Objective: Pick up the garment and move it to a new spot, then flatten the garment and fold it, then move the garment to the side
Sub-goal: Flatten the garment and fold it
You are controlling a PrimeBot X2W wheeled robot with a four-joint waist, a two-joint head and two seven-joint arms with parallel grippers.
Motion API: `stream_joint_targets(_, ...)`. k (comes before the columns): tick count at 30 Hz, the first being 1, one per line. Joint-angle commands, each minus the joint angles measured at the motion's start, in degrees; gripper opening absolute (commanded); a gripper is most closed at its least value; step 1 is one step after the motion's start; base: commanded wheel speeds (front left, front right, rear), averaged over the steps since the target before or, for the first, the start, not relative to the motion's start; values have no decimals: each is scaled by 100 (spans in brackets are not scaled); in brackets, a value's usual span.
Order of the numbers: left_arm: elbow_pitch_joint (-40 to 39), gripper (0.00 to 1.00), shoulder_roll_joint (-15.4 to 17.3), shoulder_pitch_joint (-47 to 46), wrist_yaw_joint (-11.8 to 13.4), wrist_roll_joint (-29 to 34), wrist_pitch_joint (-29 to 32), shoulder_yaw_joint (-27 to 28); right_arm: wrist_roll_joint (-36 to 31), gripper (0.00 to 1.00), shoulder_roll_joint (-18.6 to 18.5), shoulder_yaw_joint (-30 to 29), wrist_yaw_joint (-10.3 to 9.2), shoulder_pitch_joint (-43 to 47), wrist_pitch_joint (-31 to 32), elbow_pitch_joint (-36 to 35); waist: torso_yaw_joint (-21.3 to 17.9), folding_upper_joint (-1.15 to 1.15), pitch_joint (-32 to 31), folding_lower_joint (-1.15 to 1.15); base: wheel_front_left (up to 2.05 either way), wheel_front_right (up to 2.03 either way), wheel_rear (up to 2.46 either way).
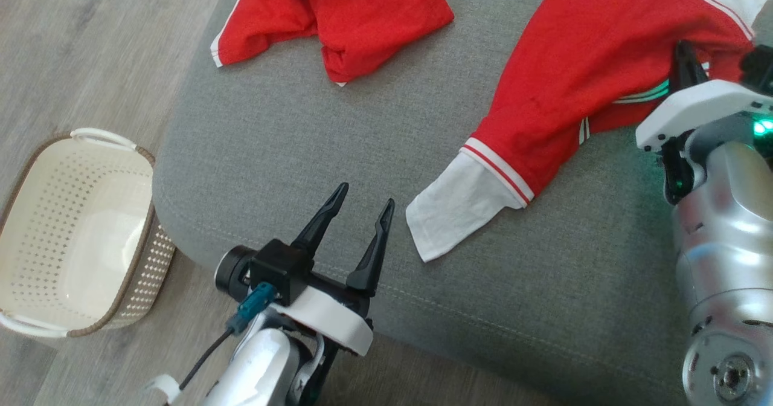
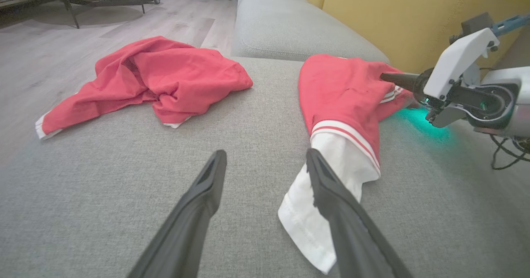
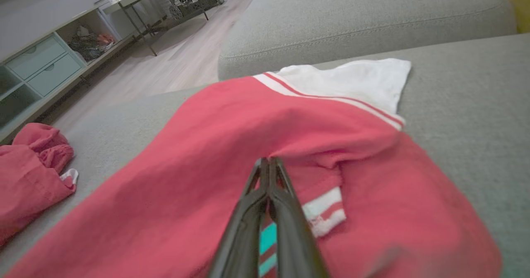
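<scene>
Two red garments lie on the grey sofa seat. A crumpled red one sits near the seat's left corner. The red-and-white garment is on the right, stretched out with its white cuff pointing toward the front edge.

The right jaws are closed. In the right wrist view their tips sit in a raised ridge of red cloth just beside a white striped band. We read that as a pinch on one fold, near the middle of the piece rather than at a corner. The left jaws stand wide open and empty, low over the seat just beside the white cuff and not touching it.

We judge the cloth to be light, thin and fully limp. It will sag and drape from wherever we hold it, and nothing in it can break. The risk is slippage. A thin fold can slide out of narrow tips, and the woven seat fabric will likely drag on any part that trails.

A single mid-body pinch will lift the garment as a bunched hanging loop, which is fine for carrying but poor for flattening. For spreading we would take two holds well apart, one at the cuff end and one at the opposite hem. We would grip through the doubled, stitched edges, which give the jaws more to bite than a single layer.
</scene>
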Motion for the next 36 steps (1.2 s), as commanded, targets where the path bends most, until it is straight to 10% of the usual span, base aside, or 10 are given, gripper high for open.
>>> stream_joint_targets(1,-148,100,8,-162,45,-58,-71,152,49,0,82,164,-1,-230,-71,-127,-2,0,-17,0,0,0,0)
stream_joint_targets(9,-123,100,8,-118,120,-153,-71,76,595,0,108,781,-1,-234,-76,-802,44,0,-261,0,0,0,0)
stream_joint_targets(19,-102,100,7,-42,197,-347,-71,-100,1664,0,113,3013,-1,-970,-76,-739,382,0,-409,0,0,0,0)
stream_joint_targets(20,-87,100,7,-38,202,-365,-71,-114,1765,16,113,3366,-1,-1053,-65,-651,417,0,-410,0,0,0,0)
stream_joint_targets(21,-72,100,7,-39,204,-383,-71,-131,1887,100,113,3735,-1,-1110,-47,-585,455,0,-413,0,0,0,0)
stream_joint_targets(28,-17,100,7,-7,315,-472,-71,-187,2305,100,113,5787,-1,-1065,678,-193,478,0,-510,0,0,0,0)
stream_joint_targets(36,-70,100,7,54,374,-386,-71,-38,2404,100,67,5650,-1,-838,195,277,-38,0,-750,0,0,0,0)
